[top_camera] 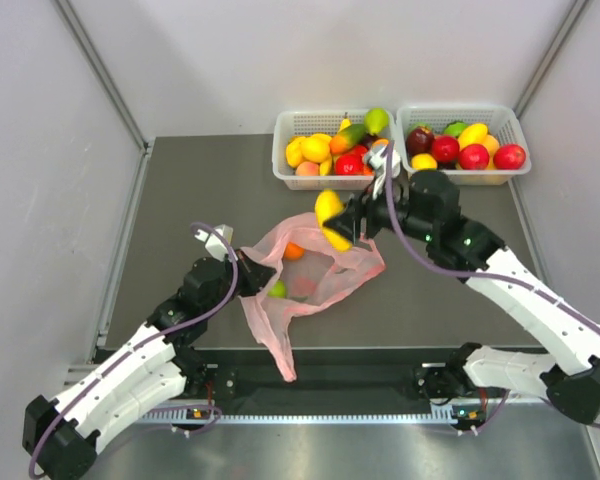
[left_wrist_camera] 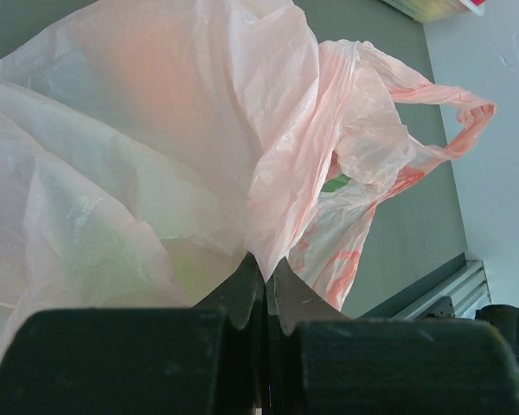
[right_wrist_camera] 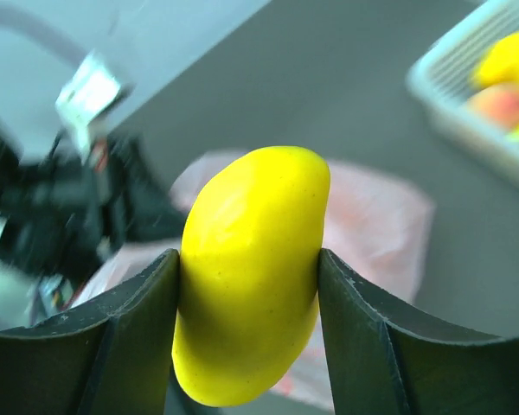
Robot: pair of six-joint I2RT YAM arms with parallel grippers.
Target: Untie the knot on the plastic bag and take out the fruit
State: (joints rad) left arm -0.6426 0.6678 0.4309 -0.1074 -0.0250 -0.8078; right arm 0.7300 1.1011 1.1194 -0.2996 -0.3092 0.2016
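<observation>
The pink plastic bag [top_camera: 315, 270] lies open in the middle of the table, its handle loops loose; I see no knot. Inside it show an orange fruit [top_camera: 293, 251] and a green fruit [top_camera: 277, 289]. My left gripper [top_camera: 252, 277] is shut on the bag's left edge; in the left wrist view [left_wrist_camera: 266, 270] pink film [left_wrist_camera: 199, 130] is pinched between the jaws. My right gripper [top_camera: 342, 226] is shut on a yellow mango-shaped fruit [top_camera: 329, 219], held above the bag's far edge. It fills the right wrist view [right_wrist_camera: 251, 268] between the two fingers.
Two white baskets stand at the back: the left one [top_camera: 290, 180] holds yellow, orange, red and green fruit, the right one [top_camera: 505, 122] red, yellow and green fruit. One bag handle [top_camera: 280, 350] trails toward the table's near edge.
</observation>
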